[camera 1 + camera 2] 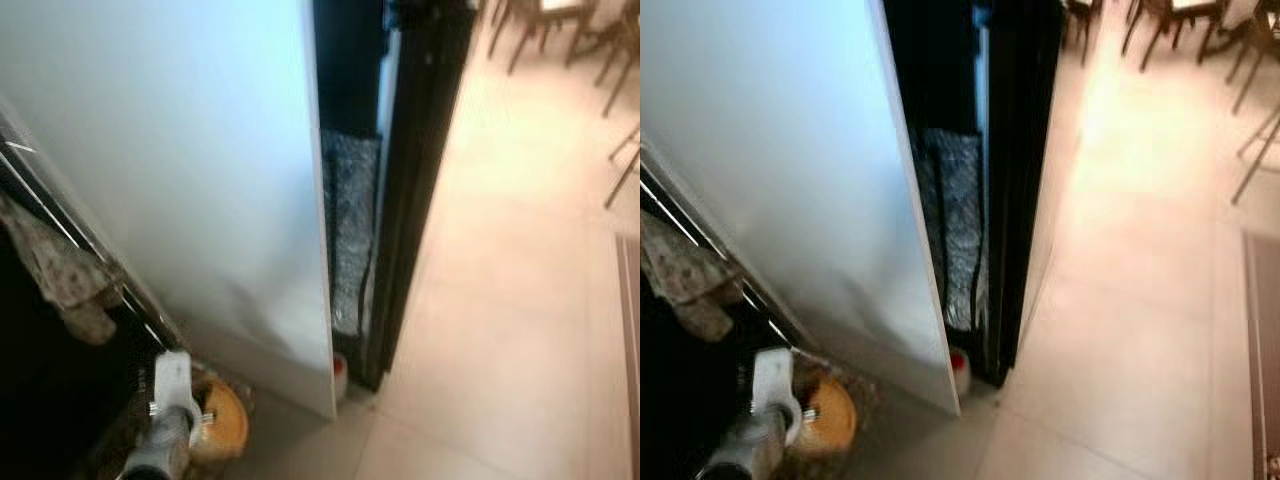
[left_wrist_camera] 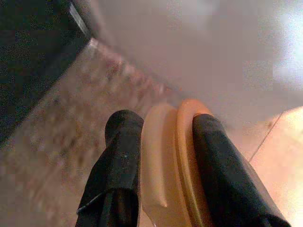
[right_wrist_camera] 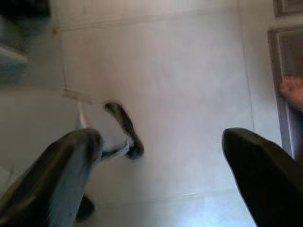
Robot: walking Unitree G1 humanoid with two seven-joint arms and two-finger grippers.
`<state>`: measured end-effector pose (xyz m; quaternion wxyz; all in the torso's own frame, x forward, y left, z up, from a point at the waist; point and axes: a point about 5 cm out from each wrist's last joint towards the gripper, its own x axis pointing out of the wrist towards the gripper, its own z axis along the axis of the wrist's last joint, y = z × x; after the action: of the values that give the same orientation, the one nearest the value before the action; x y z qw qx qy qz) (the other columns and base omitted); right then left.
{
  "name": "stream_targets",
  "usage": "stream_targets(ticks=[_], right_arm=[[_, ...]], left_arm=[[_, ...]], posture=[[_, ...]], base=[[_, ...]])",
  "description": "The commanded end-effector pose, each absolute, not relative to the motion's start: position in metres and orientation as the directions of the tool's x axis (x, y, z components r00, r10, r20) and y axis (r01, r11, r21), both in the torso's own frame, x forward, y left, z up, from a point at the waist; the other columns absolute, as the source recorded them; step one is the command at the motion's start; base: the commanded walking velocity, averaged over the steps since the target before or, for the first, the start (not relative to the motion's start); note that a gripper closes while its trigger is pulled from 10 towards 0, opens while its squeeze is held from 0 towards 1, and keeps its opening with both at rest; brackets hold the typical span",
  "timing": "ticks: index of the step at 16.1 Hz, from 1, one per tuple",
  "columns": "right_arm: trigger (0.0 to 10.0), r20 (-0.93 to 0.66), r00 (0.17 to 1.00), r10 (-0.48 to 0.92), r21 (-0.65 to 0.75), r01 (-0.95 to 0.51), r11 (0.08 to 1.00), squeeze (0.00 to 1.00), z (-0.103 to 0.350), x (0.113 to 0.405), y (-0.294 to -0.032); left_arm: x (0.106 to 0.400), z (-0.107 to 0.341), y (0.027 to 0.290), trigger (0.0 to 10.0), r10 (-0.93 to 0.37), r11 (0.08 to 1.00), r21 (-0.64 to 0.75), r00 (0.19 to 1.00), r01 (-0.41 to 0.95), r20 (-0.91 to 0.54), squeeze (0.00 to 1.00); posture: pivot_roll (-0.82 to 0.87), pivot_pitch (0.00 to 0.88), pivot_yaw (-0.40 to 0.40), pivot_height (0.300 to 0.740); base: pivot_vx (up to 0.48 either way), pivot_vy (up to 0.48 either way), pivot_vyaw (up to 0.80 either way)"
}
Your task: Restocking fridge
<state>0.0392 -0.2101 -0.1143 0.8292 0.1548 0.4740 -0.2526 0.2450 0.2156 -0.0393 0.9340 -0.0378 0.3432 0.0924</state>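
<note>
The left gripper (image 2: 163, 156) is pinching an orange lidded container (image 2: 175, 165) between both black fingers, just short of the white fridge door (image 1: 180, 170) ahead. It looks rigid, light and smooth, best gripped across its rim. The right gripper (image 3: 161, 165) is hanging spread over floor tiles (image 3: 180, 71).

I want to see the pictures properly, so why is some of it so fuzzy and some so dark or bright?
In the eye views everything is soft with blur, the floor glares bright, and the fridge gap is black shadow. In the left wrist view the floor and fridge behind the left gripper and its orange container are blurred. In the right wrist view the right gripper looks smeared.
</note>
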Motion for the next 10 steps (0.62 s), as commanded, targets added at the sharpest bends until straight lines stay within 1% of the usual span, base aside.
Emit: stream_targets(ticks=[1, 3, 6, 10], right_arm=[[10.0, -0.871, 0.421, -0.253, 0.035, 0.567, 0.823, 0.0, -0.116, 0.038, -0.202], [10.0, -0.868, 0.423, -0.259, 0.036, 0.575, 0.818, 0.0, -0.116, 0.038, -0.202], [10.0, -0.864, 0.425, -0.269, 0.037, 0.587, 0.809, 0.0, -0.115, 0.038, -0.203], [10.0, -0.863, 0.422, -0.277, 0.031, 0.591, 0.806, 0.0, -0.115, 0.038, -0.204]], left_arm=[[0.227, -0.051, 0.226, 10.0, 0.179, 0.975, 0.037, 0.679, -0.219, -0.712, 0.0], [0.208, -0.065, 0.225, 10.0, 0.193, 0.97, 0.06, 0.604, -0.234, -0.773, 0.0], [0.201, -0.069, 0.225, 10.0, 0.192, 0.969, 0.058, 0.582, -0.241, -0.79, 0.0], [0.194, -0.072, 0.227, 10.0, 0.192, 0.966, 0.053, 0.566, -0.251, -0.801, 0.0]], posture=[[-0.13, 0.0, 0.11, 0.74], [-0.15, 0.0, 0.118, 0.74], [-0.16, 0.0, 0.116, 0.74], [-0.15, 0.0, 0.106, 0.74]], base=[[0.0, 0.0, 0.0], [0.0, 0.0, 0.0], [0.0, 0.0, 0.0], [0.38, 0.0, 0.0]])
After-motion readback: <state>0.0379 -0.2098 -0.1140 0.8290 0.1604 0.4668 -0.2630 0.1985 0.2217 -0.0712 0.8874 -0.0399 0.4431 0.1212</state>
